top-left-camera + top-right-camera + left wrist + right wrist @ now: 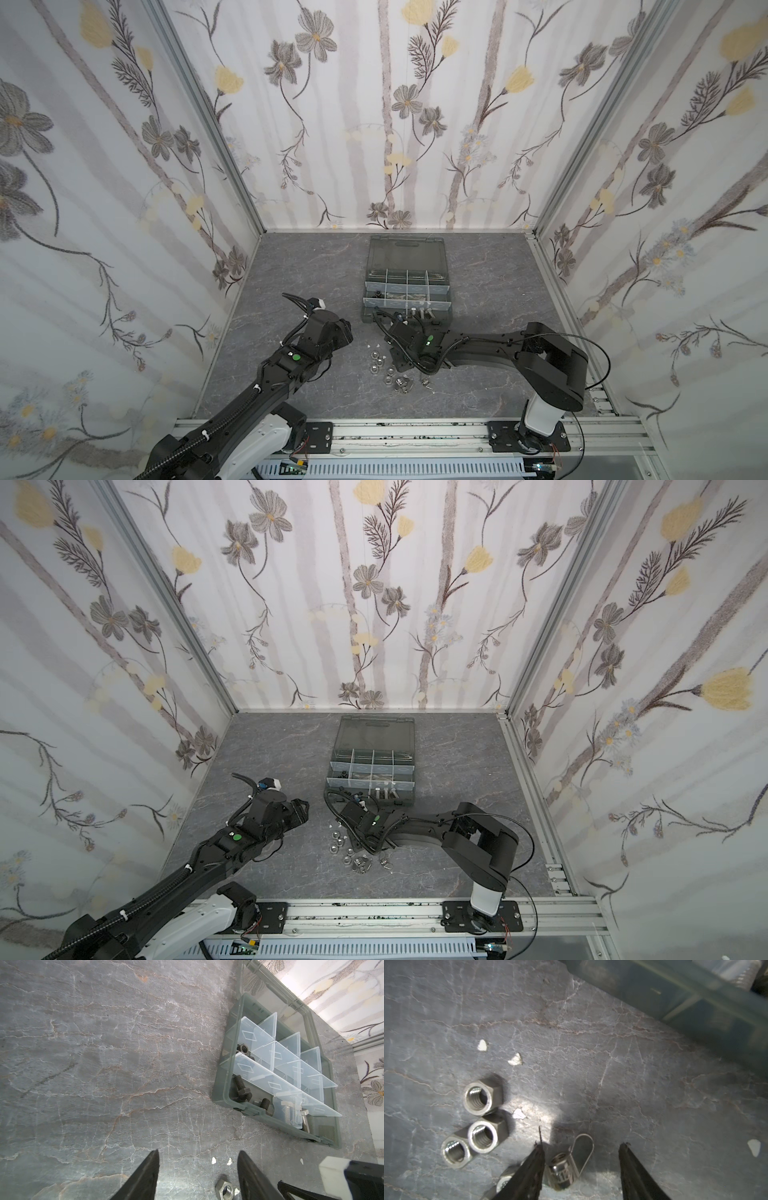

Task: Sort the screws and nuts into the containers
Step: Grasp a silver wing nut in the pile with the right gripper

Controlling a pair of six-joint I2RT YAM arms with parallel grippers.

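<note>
Right pincer [581, 1147] spread, wing nut [564, 1169] off-centre between its fingers; we should centre, drop low, pinch. Left pincer [197, 1154] spread, empty.

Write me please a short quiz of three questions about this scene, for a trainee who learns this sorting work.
1. True or false: the organiser case is open.
2. In the right wrist view, what lies on the table between the fingertips of the right gripper? A) a black screw B) a silver wing nut C) nothing
3. What does the left gripper hold?

Key: 1 true. 2 B. 3 nothing; its jaws stand apart and empty.
</note>
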